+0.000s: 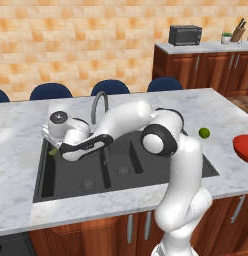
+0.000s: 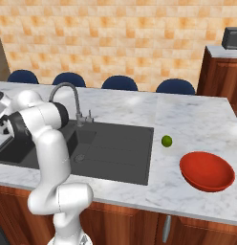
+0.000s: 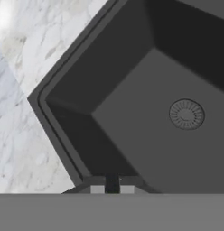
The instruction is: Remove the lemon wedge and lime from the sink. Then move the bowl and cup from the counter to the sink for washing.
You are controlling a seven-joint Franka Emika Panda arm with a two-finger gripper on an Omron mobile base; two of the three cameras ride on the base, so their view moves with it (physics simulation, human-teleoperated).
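I am holding my gripper (image 3: 112, 184) closed on the lemon wedge (image 1: 53, 151) over the sink (image 2: 115, 153) at its nine o'clock edge. Lime (image 2: 166, 140) is resting on the desk (image 2: 197, 124) already; bowl (image 2: 207, 171) at three o'clock is awaiting transfer.

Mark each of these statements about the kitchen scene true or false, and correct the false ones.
1. The lime lies on the counter, right of the sink. True.
2. The bowl sits inside the sink. False: it rests on the counter, near the front edge.
3. The gripper is over the left basin, near its outer rim. True.
4. The gripper's jaws stand wide open. False: they are shut.
5. The faucet stands behind the sink. True.
6. The bowl is blue. False: it is red.
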